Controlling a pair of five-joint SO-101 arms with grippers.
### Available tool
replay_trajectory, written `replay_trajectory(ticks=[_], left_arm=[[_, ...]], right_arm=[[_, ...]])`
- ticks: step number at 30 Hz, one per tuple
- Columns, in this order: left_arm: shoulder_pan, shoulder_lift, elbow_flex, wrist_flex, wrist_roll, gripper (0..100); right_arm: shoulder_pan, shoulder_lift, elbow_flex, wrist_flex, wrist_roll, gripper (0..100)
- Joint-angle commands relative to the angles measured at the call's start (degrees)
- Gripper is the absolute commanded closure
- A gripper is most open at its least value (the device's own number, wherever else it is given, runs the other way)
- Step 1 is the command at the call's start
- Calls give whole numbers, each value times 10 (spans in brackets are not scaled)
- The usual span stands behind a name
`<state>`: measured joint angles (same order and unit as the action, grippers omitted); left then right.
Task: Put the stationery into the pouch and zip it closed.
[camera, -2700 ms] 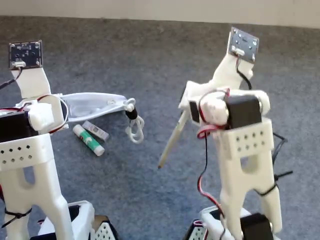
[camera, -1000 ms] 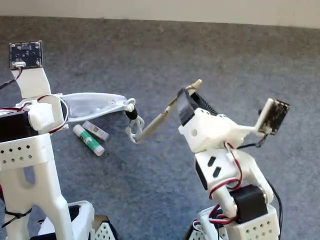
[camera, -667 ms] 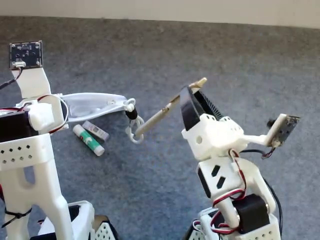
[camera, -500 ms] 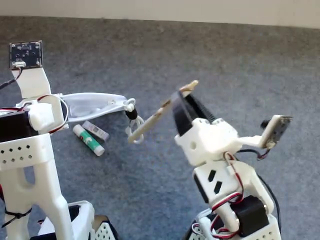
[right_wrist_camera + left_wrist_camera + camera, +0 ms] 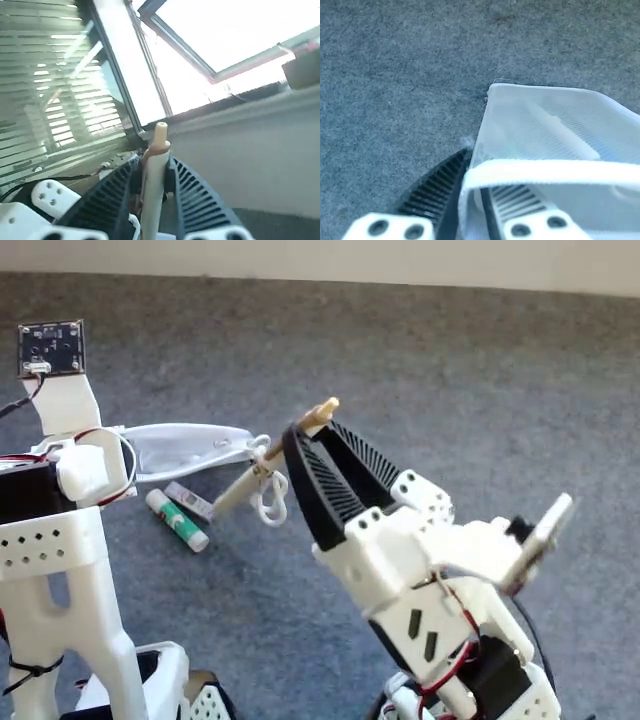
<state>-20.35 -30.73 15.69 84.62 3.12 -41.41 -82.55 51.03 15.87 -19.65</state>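
So the pen (image 5: 262, 465) is clamped near its top end in the right gripper (image 5: 303, 432), with the jaws closed tight on the barrel. In the high view its long axis is laid out from about 2 o'clock down to 8 o'clock, tip lowest. That tip is seen close to the small grey stick (image 5: 190, 500) and the glue stick (image 5: 177, 519) lying on the carpet (image 5: 400, 360). The pouch (image 5: 190, 448) is found at roughly 9 o'clock from that gripper, stretched along a 3-to-9 line. Its 9 o'clock end is pinched in the left gripper (image 5: 476, 172), whose jaws are closed on the white rim. The pen is crossed over the pouch's 3 o'clock end, by the zipper cord (image 5: 268, 498), rather than lined up with the mouth. It probably needs to be swung flatter, toward 9 o'clock, before being slid in. How wide the mouth is held open can't be told. The right arm is clearly the nearer one for the insert, and the left is best used as the holder.
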Motion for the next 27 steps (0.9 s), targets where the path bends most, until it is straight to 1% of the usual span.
replay_trajectory(ticks=[1,3,9,18,27], left_arm=[[-6,8,4,-9,5,992],[-6,8,4,-9,5,993],[-6,8,4,-9,5,993],[-6,8,5,-4,5,993],[-6,8,5,-4,5,993]], right_arm=[[-23,2,15,-70,55,994],[-32,2,23,-93,67,994],[-37,9,44,-142,67,994],[-35,144,48,-272,67,994],[-34,254,48,-332,68,994]])
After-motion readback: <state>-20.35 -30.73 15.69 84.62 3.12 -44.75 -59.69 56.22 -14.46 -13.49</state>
